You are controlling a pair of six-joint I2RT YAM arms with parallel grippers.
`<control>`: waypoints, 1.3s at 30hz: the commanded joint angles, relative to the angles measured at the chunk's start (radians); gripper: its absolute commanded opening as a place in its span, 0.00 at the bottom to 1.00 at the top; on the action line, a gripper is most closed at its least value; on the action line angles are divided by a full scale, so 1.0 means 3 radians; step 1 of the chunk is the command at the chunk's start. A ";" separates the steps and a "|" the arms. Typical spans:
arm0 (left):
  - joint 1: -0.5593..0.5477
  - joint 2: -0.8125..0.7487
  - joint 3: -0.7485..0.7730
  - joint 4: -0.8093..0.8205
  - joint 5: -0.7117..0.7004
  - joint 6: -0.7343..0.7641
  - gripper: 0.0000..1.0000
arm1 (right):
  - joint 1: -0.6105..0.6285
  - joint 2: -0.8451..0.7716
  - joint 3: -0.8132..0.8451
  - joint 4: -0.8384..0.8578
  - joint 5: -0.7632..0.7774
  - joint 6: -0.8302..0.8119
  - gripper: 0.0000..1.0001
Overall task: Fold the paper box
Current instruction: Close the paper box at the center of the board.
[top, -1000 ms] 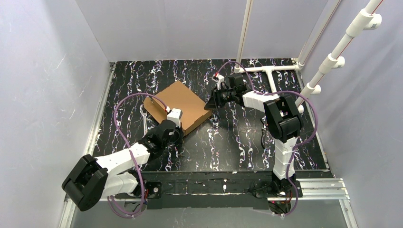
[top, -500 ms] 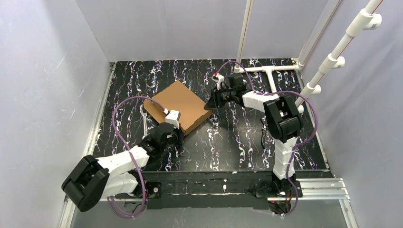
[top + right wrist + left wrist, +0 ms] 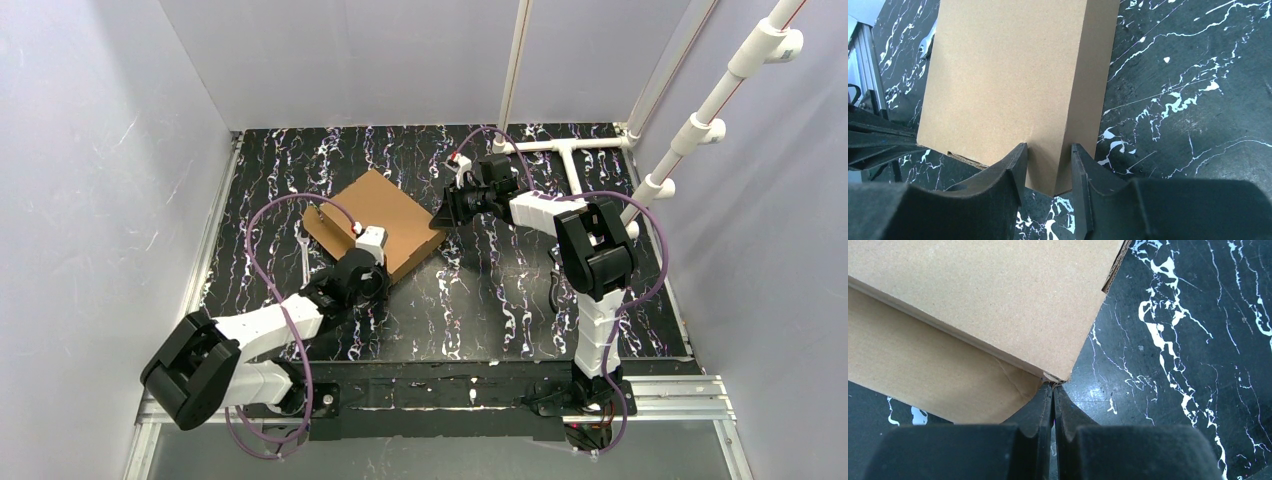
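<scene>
The paper box [image 3: 378,212], a flap still open at its front left side, lies flat on the black marbled table, a shallow brown cardboard rectangle turned like a diamond. My left gripper [image 3: 378,272] is at its near corner. In the left wrist view the paper box [image 3: 998,300] fills the upper left, and the left gripper [image 3: 1053,387] is shut, its tips pinching the thin cardboard edge at that corner. My right gripper [image 3: 440,218] is at the box's right corner. The right wrist view shows the paper box [image 3: 1008,75] with that corner between the fingers of the right gripper [image 3: 1047,150], which grip it.
A small metal wrench [image 3: 303,255] lies on the table just left of the box, and shows again as the wrench [image 3: 928,42]. White pipe framing [image 3: 565,148] stands at the back right. Walls close in the table on the left and back.
The left arm has swung a little to the right, keeping its shut tips at the box's near corner. The right gripper has edged slightly left. The box has barely moved.
</scene>
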 commanded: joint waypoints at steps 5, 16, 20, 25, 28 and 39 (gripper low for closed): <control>0.0016 0.0181 0.0366 -0.0545 -0.0166 -0.0144 0.00 | 0.0159 0.0180 -0.0113 -0.0532 0.0138 -0.0159 0.42; 0.0071 0.0485 0.0611 -0.0683 -0.0141 -0.0234 0.00 | 0.0162 0.0175 -0.0118 -0.0532 0.0125 -0.0156 0.42; 0.0144 0.0312 0.0541 -0.0532 -0.0201 -0.0342 0.00 | 0.0166 0.0175 -0.0118 -0.0529 0.0114 -0.0154 0.42; 0.0335 0.0172 0.0425 -0.0528 -0.0238 -0.0695 0.00 | 0.0167 0.0170 -0.0118 -0.0532 0.0114 -0.0158 0.41; 0.0427 0.0121 0.0325 -0.0488 -0.0204 -0.0877 0.00 | 0.0167 0.0165 -0.0118 -0.0529 0.0114 -0.0159 0.41; 0.0625 -0.0046 0.0204 -0.0355 -0.0054 -0.0849 0.00 | 0.0167 0.0177 -0.0113 -0.0543 0.0157 -0.0179 0.40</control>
